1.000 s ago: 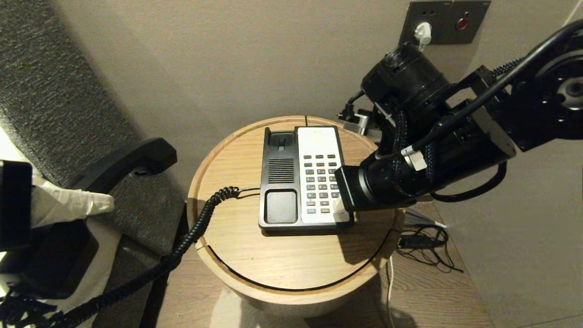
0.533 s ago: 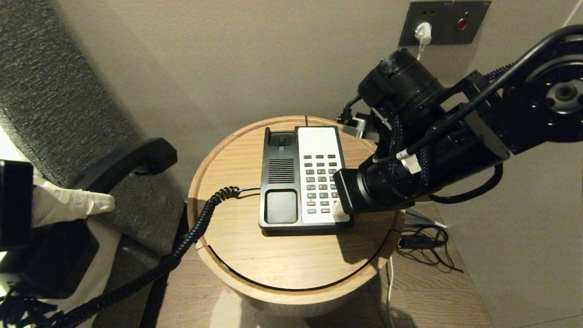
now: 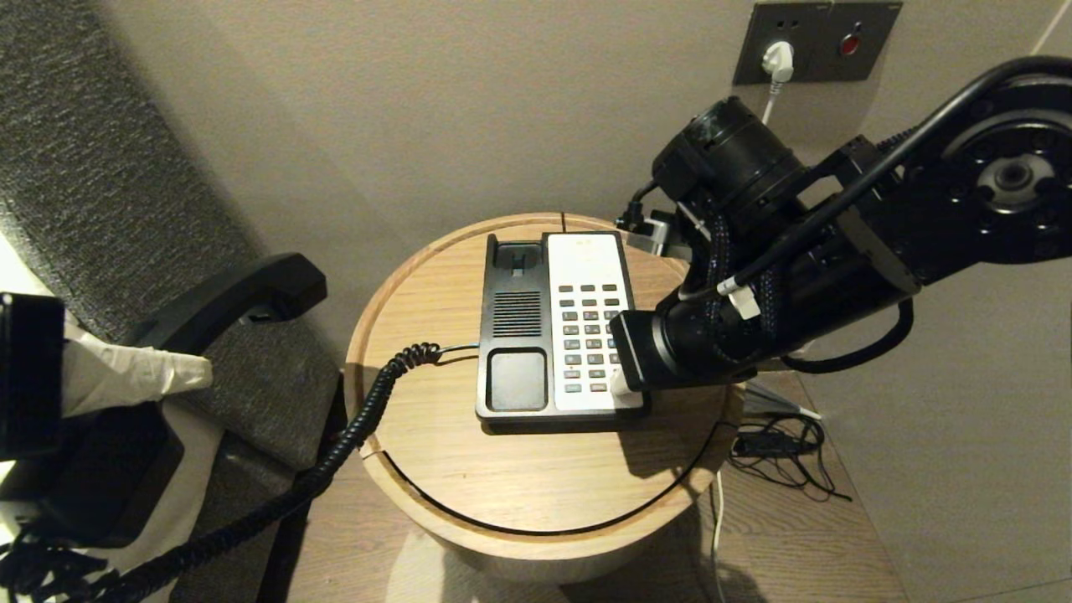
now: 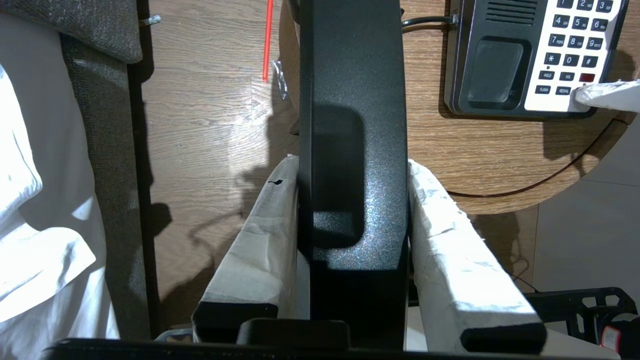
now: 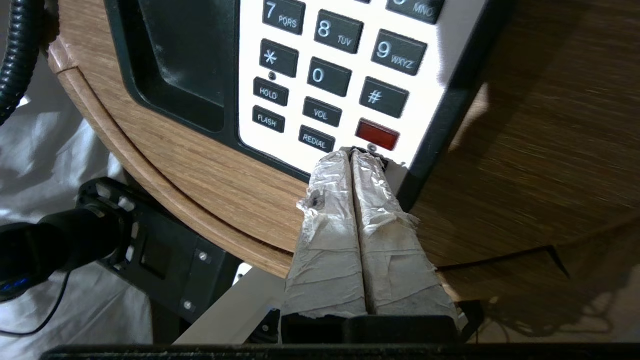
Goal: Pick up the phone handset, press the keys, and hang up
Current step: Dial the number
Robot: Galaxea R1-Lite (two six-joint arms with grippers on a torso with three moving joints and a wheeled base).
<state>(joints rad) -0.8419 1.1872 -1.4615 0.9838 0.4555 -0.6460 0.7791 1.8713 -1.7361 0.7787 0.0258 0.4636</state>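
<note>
The black phone handset [image 3: 243, 301] hangs in the air left of the round table, with my left gripper [image 3: 138, 373] shut on its middle. In the left wrist view the white-wrapped fingers [image 4: 260, 240] press both sides of the handset [image 4: 355, 125]. Its coiled cord [image 3: 352, 435] runs to the black-and-white phone base [image 3: 515, 314]. My right gripper [image 3: 621, 383] is shut. Its wrapped fingertips [image 5: 352, 152] rest on the keypad's front right corner, just below the red key [image 5: 377, 134] and beside the REDIAL key [image 5: 316, 139]. The other keys [image 5: 330, 77] lie beyond.
The phone stands on a round wooden table [image 3: 519, 486] against a beige wall. A grey upholstered chair [image 3: 100, 167] is at the left. A wall socket panel with a white plug [image 3: 777, 59] is at the upper right. Cables [image 3: 779, 452] lie on the floor right of the table.
The right arm's elbow and forearm have sunk a little and drifted left, while its fingertips stay at the keypad's front right corner. The left gripper and the handset have not moved.
</note>
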